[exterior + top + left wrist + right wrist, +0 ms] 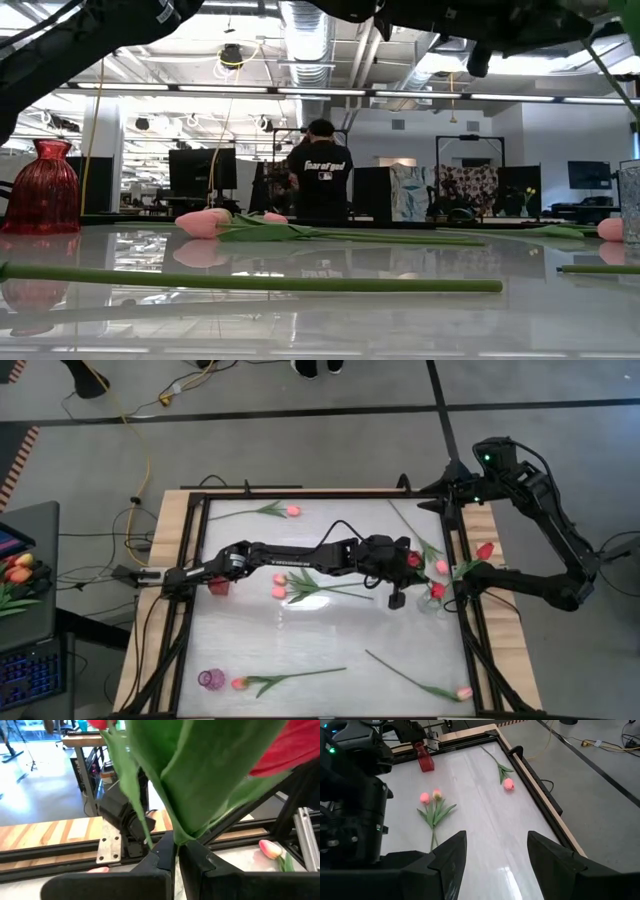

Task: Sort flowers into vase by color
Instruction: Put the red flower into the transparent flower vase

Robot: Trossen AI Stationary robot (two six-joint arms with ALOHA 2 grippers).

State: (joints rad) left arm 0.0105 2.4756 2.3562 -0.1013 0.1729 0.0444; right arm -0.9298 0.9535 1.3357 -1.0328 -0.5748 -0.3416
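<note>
My left arm reaches across the table, and its gripper (403, 560) (176, 852) is shut on a red tulip (413, 560) beside a clear vase (430, 602) (630, 200) that holds a red bud (437, 590). My right gripper (467, 582) (495, 852) waits open at the right edge. Pink tulips lie flat on the table: one far (292, 510), a pair in the middle (280, 585) (431, 796), one near (240, 683), one near-right (463, 692), and one by the right edge (441, 567) (270, 849). A red tulip (485, 550) leans out over the right frame. My left gripper pinches the red tulip between its two fingers at the lower stem, where the leaves wrap it (176, 837). The green leaves and red bud (295, 750) stand out beyond the fingertips. The tulip is lifted clear of the table.
A red vase (217, 587) (40, 190) (425, 760) stands at the table's left. A small purple vase (210, 678) stands at the near-left corner. A black frame (465, 530) rims the table on a wooden border. A person (322, 180) stands in the room behind.
</note>
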